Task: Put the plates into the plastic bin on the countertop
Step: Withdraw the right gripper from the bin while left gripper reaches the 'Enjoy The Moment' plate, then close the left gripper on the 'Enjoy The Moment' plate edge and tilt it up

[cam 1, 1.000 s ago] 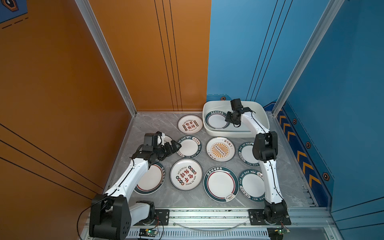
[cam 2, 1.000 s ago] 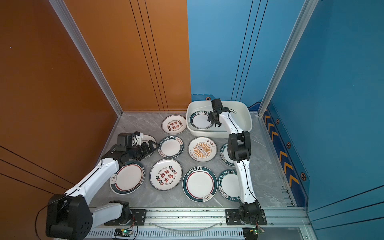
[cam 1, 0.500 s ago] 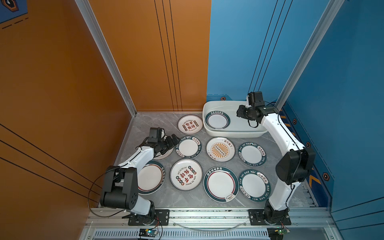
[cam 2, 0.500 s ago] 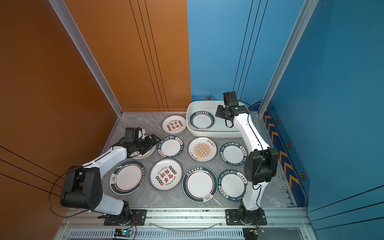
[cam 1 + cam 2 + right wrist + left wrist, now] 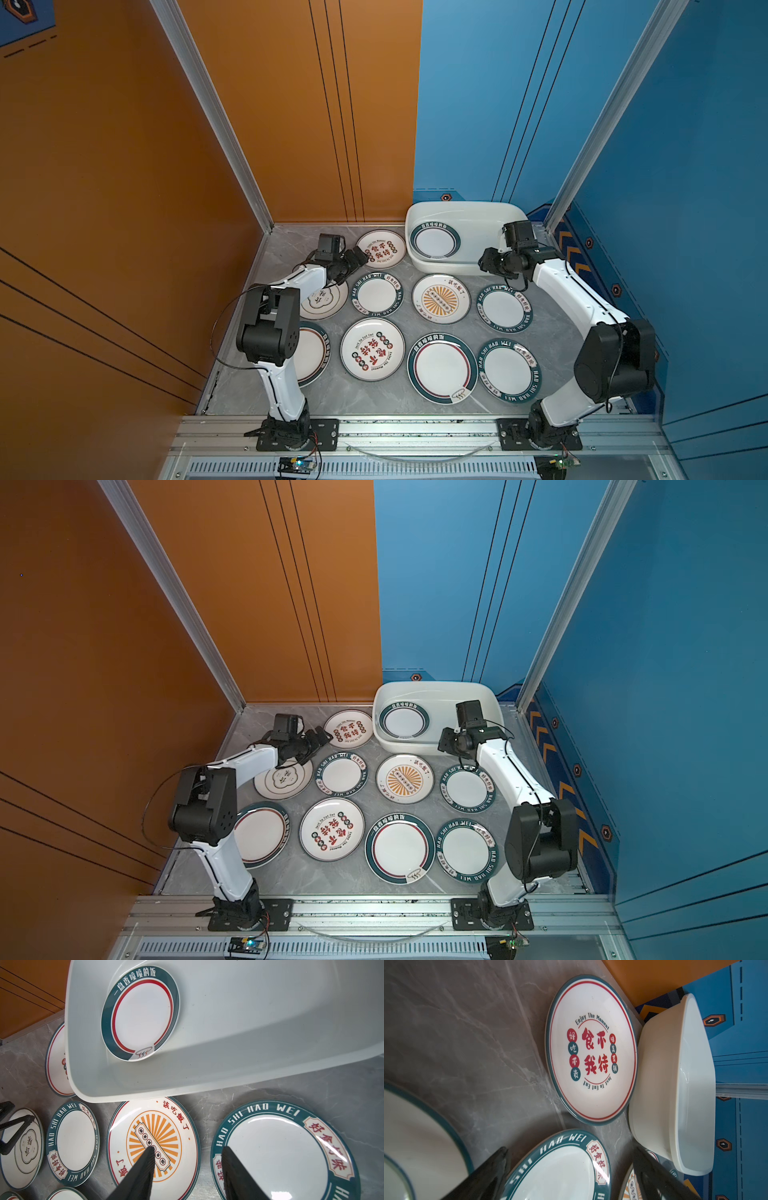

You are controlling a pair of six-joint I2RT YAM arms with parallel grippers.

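Your right gripper has left the bin, jaws apart and empty. One plate lies inside, the rest on the countertop. Left gripper is nearing the red-lettered plate, spread wide, empty. Risk: fingers skid off its low rim and shove it against the bin wall.

Looks like a lab test cell: walled with orange panels and blue panels, framed in aluminium rails, floored with marble countertop.
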